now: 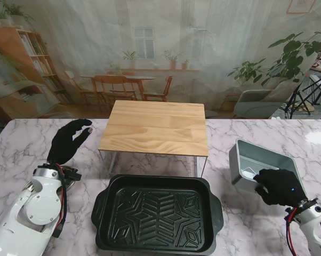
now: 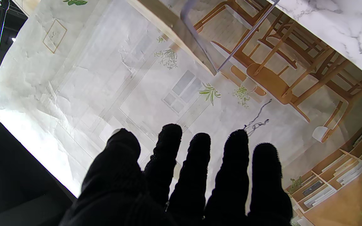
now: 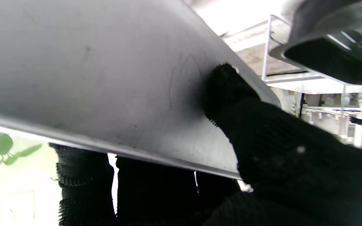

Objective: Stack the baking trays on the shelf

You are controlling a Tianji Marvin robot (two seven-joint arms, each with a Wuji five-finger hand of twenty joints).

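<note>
Marble table (image 1: pixel 22 144): right hand (image 1: pixel 278 186) grips grey tray (image 1: pixel 259 160), thumb shown by wrist view; left hand (image 1: pixel 69 141) spread, empty.

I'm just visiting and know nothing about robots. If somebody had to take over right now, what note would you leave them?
Right hand: shut on the grey baking tray, tilted up off the marble table, right of the shelf.
Left hand: open, fingers spread, holding nothing, raised left of the shelf.
Black baking tray: flat on the table, on the side of the shelf nearer to me.
Done: grey tray gripped.
Left: both trays; the shelf top is bare.
</note>
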